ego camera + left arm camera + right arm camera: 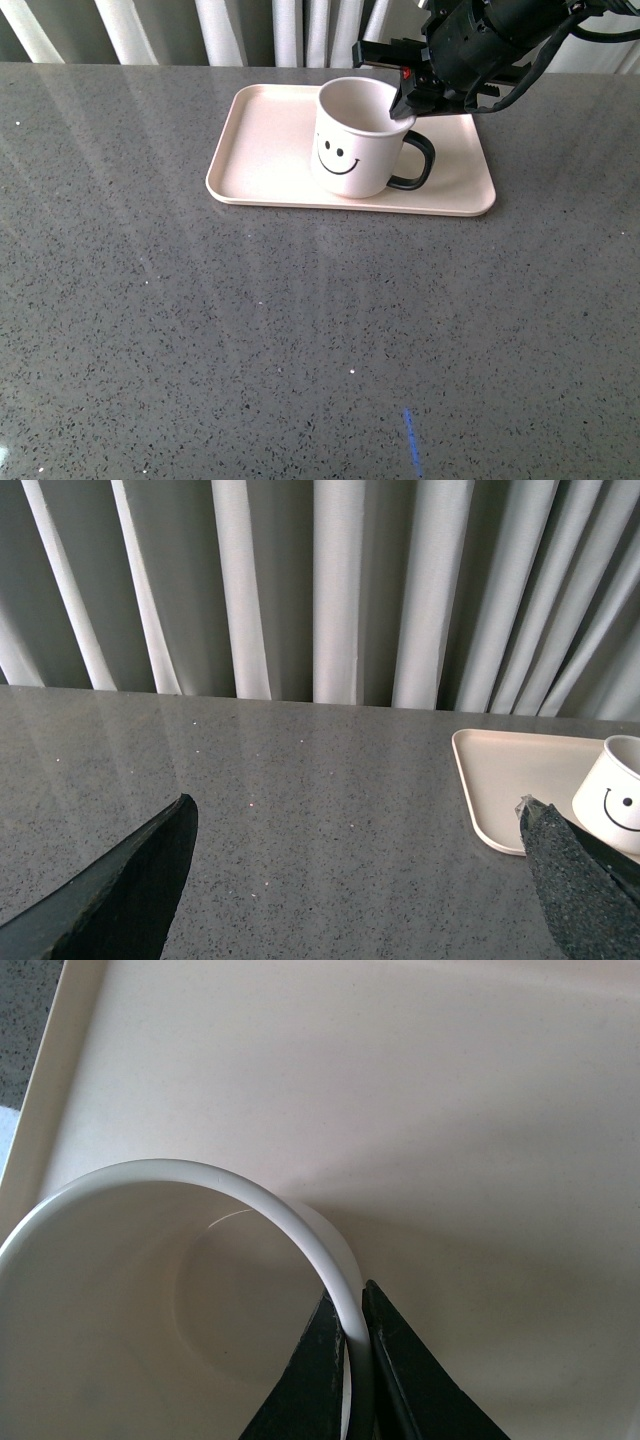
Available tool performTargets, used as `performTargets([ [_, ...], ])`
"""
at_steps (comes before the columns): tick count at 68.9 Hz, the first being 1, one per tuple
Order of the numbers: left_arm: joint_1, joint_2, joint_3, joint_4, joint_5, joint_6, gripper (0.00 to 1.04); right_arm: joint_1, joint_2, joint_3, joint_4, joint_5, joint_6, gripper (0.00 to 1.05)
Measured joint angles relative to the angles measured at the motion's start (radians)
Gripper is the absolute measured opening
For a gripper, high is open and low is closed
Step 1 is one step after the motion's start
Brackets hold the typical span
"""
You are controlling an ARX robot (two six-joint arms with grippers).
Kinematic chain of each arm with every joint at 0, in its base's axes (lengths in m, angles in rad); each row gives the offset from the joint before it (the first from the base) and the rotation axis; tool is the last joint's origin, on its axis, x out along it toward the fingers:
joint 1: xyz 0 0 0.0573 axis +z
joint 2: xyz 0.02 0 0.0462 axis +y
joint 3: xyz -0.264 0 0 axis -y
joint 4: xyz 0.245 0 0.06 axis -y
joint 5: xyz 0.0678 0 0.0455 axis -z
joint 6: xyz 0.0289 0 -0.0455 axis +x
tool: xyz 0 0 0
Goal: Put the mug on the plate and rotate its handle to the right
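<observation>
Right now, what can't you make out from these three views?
- Front view: left gripper is out of frame. The right gripper body partly hides its own grip on the rim.
- Left wrist view: mug is cut off by the picture edge and a finger. The handle is not seen.
- Right wrist view: handle and smiley are not visible from above the rim. The mug is cut off by the edge.
</observation>
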Motion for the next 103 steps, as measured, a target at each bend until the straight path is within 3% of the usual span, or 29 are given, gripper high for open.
performTargets([
  [25, 0.0, 0.0, 0.0, 0.0, 0.0, 0.0, 0.95, -0.068, -0.028, 0.067, -0.056, -0.117, -0.311, 0.02],
  [47, 0.0, 0.0, 0.0, 0.0, 0.0, 0.0, 0.95, -0.068, 0.003, 0.156, -0.112, -0.166, -0.519, 0.02],
  [103, 0.0, 0.0, 0.0, 0.0, 0.0, 0.0, 0.95, -0.042, 0.128, 0.258, -0.183, -0.191, -0.601, 0.02],
])
